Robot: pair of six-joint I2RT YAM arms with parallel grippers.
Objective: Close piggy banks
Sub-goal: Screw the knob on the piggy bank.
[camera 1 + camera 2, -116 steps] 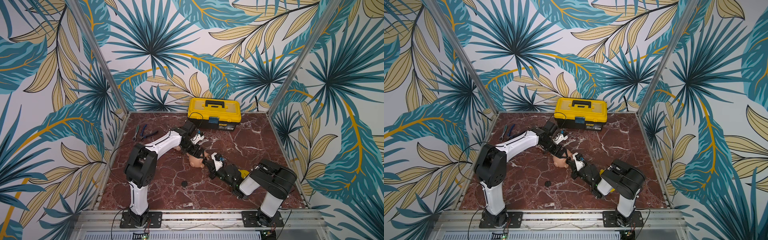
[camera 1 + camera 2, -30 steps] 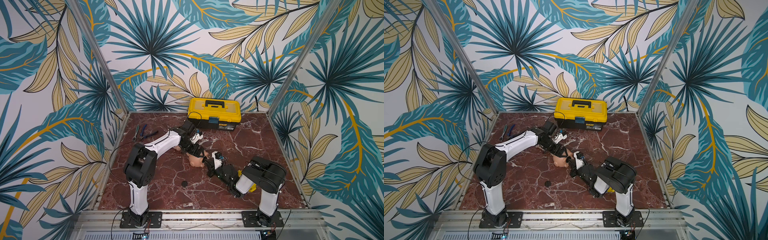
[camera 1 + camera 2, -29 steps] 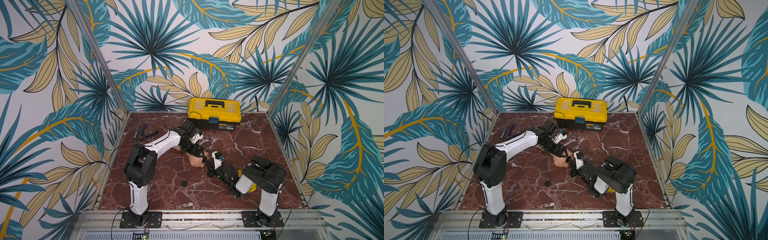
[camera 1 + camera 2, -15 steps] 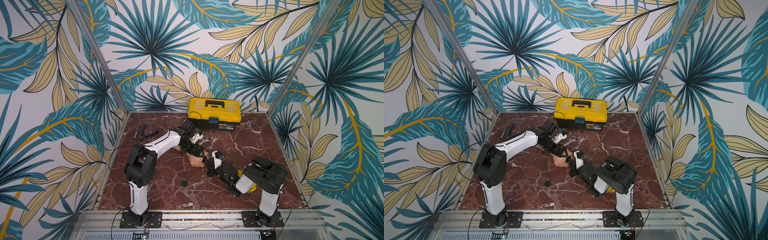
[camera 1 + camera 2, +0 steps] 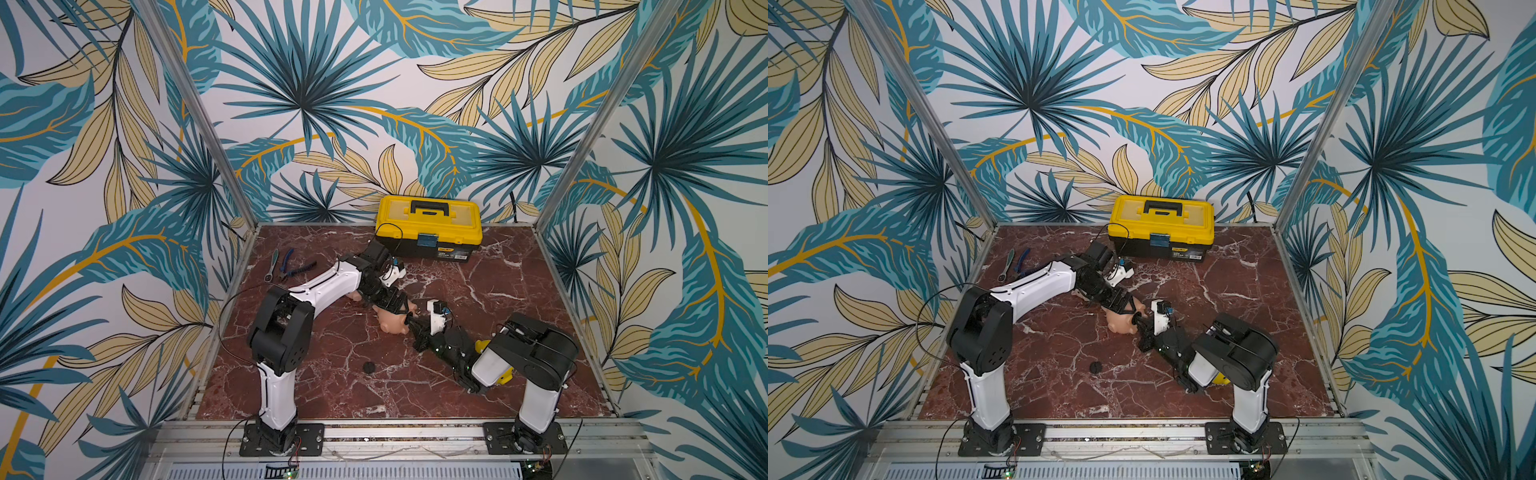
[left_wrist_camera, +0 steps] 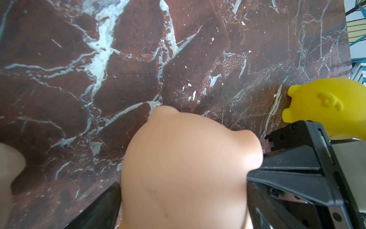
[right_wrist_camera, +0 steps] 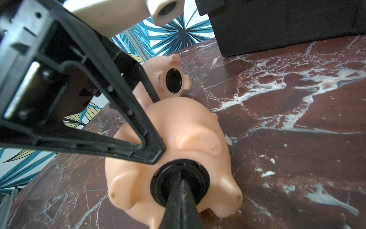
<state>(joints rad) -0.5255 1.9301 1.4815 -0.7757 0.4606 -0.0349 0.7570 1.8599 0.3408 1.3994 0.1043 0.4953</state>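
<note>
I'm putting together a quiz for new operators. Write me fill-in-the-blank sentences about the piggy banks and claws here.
1. The left claw clamps the peach pig while the right claw's shut tips press into the ____ plug in its belly.
2. The piggy bank partly hidden under the right arm in both top views is ____.
3. The loose disc on the table lies nearer the ____ arm's base.

Missing words: black; yellow; left.

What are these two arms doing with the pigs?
The left gripper clasps a peach piggy bank lying on its side, while the shut right gripper presses a black plug into its belly hole. The pale pink pig nearby is already plugged. A yellow pig and a loose black disc wait on the table.
</note>
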